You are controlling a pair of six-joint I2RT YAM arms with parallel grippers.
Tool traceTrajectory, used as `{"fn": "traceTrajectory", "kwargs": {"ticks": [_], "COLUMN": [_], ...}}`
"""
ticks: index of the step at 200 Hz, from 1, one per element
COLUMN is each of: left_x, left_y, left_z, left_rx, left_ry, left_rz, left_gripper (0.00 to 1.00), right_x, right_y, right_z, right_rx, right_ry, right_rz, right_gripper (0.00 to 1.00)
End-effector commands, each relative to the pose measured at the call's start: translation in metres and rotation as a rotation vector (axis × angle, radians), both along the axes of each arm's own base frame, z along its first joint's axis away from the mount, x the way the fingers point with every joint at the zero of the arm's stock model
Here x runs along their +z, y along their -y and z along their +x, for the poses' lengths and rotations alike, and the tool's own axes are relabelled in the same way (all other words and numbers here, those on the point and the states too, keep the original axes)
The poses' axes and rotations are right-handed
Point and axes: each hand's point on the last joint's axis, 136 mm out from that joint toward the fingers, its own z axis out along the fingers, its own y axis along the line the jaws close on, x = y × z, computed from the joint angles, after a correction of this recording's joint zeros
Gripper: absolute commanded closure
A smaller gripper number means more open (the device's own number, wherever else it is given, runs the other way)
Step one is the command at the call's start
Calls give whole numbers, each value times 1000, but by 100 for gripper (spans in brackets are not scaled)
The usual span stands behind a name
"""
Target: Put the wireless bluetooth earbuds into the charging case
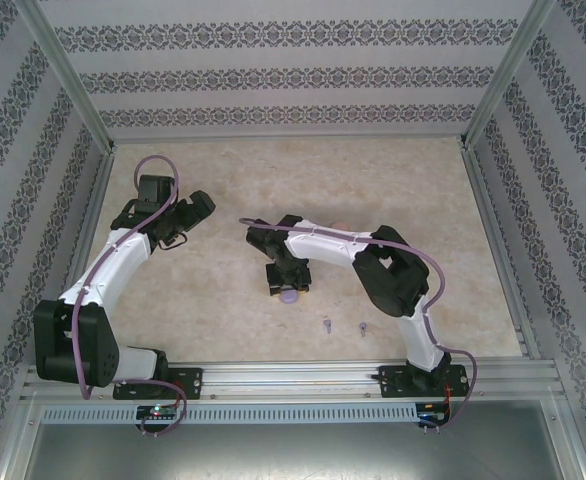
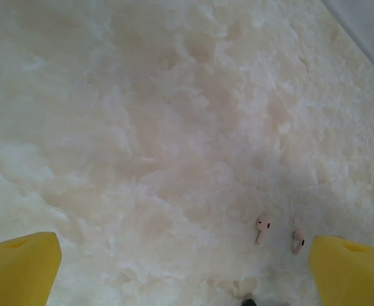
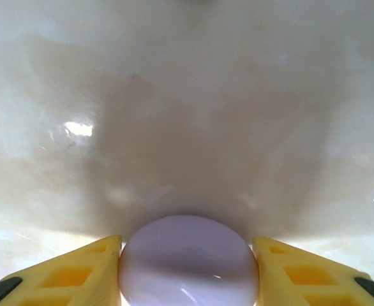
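A light purple round charging case (image 3: 188, 264) lies on the table between the yellow fingers of my right gripper (image 3: 187, 247). Both fingers press against its sides. From above, that gripper (image 1: 287, 288) points down at the case (image 1: 291, 296) in the middle of the table. Two light purple earbuds (image 1: 326, 325) (image 1: 362, 327) lie near the front edge. My left gripper (image 2: 186, 271) hangs open over bare table, with the two earbuds (image 2: 261, 227) (image 2: 298, 241) lying well away from it. In the top view the left gripper (image 1: 185, 222) is at the back left.
The marbled beige tabletop (image 1: 303, 180) is fenced by patterned walls and metal rails. A small dark thing (image 2: 249, 302) peeks in at the bottom edge of the left wrist view. A pale pinkish round object (image 1: 340, 224) shows just behind the right arm.
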Motion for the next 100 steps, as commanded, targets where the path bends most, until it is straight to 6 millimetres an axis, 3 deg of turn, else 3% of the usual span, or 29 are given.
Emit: {"fn": "traceTrajectory", "kwargs": {"ticks": [1, 38, 67, 100], "left_x": [26, 24, 26, 28], "left_y": [-4, -4, -5, -5], "left_z": [9, 8, 8, 8], "left_rx": [23, 26, 29, 30], "left_ry": [84, 83, 87, 90], "left_rz": [-13, -18, -15, -15], "left_gripper": [1, 1, 1, 1], "right_x": [-4, -5, 19, 41], "right_y": [21, 19, 8, 4], "right_z": [-8, -8, -3, 0], "right_rx": [160, 171, 86, -159], "right_ry": [-29, -31, 23, 61], "right_rz": [-108, -106, -34, 31], "right_gripper": [50, 35, 27, 25]}}
